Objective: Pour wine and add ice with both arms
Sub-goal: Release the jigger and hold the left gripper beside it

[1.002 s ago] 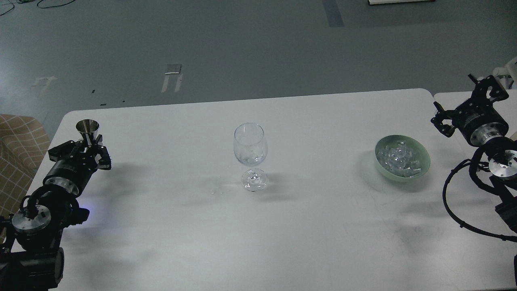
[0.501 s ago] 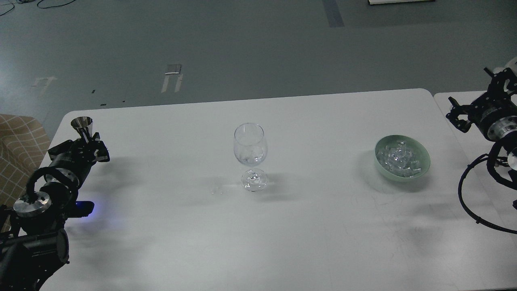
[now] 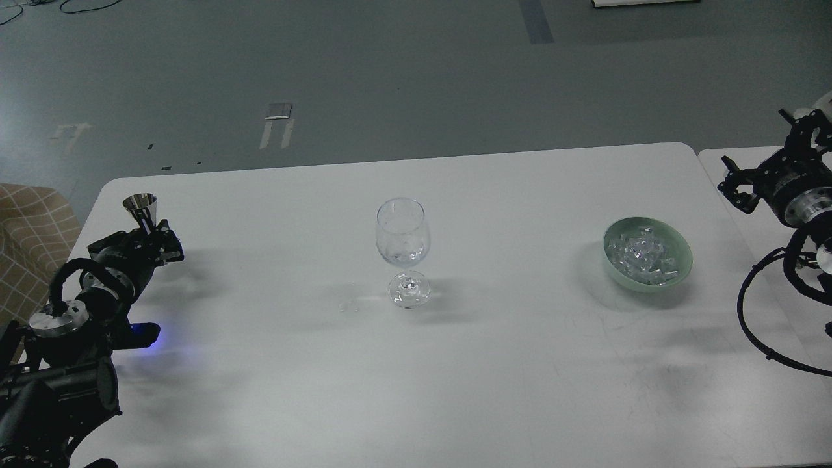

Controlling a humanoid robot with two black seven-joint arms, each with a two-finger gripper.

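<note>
Two white tables [image 3: 520, 364] on grey floor [image 3: 390, 78], tan chair [image 3: 29, 234] alongside.

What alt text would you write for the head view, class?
A clear wine glass stands mid-table. The left hand grips a metal cup; a green bowl of ice sits right, near the empty right hand.

White tables [image 3: 507, 364], plain, unpatterned. Clear, colourless wine glass [image 3: 403, 240]. Pale green bowl [image 3: 679, 250] with transparent, glassy ice [image 3: 643, 255] inside. Shiny silver metal cup [image 3: 141, 205]. Black left gripper [image 3: 153, 242] and black right gripper [image 3: 760, 179], silver round joint caps (one bright blue glow beside the left arm). Grey-green floor [image 3: 403, 78], pale patches here and there. Tan checked fabric [image 3: 29, 227], thin light lines, at the left edge.
</note>
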